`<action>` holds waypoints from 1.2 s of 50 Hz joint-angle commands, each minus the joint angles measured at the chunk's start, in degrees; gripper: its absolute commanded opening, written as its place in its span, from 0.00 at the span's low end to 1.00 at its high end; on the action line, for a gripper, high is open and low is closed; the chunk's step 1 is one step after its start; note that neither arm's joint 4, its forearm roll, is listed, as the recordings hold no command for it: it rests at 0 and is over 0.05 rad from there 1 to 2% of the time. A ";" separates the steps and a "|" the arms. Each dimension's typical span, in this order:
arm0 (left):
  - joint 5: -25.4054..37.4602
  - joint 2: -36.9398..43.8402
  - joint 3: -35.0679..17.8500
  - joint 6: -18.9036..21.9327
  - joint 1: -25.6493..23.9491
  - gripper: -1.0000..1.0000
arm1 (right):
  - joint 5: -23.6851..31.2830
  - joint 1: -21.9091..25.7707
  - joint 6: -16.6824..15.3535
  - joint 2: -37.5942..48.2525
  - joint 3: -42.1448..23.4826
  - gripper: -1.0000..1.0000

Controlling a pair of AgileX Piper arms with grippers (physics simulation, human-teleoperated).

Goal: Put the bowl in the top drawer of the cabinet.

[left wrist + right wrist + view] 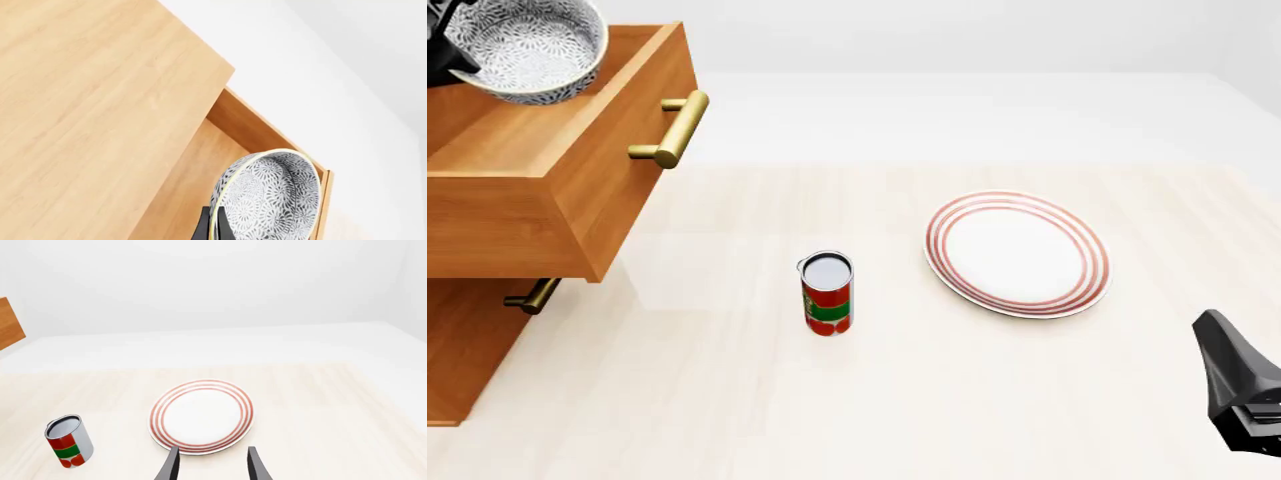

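The bowl (527, 45) sits tilted at the upper left of the front view, held over the open top drawer (554, 170), its speckled inside facing up and right. In the left wrist view the bowl (270, 195) stands on edge at the lower middle of the frame, and the left gripper's (212, 227) dark fingers (202, 227) pinch its rim, one on each side of the wall; beyond it lie the drawer's floor and side wall (260, 127). The front view shows only a dark bit of that gripper (443, 60) at the left edge. The cabinet (467, 350) fills the left side. The right gripper (211, 465) hangs spread and empty near the plate (201, 416), with the can (69, 440) at the lower left; the front view shows its black body (1241, 395) at the lower right.
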 commanded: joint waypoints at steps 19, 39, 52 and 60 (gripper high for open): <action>-0.81 0.78 0.43 0.97 -0.02 0.00 | 0.00 0.00 0.00 0.02 0.00 1.00; -1.15 2.13 0.46 1.97 0.41 0.00 | 0.00 0.00 0.00 0.00 0.00 1.00; -1.33 2.79 0.36 2.15 0.26 0.00 | 0.01 0.00 0.00 -0.02 0.00 1.00; -1.74 3.16 0.78 2.21 0.12 0.00 | 0.00 -0.01 0.01 0.00 0.00 1.00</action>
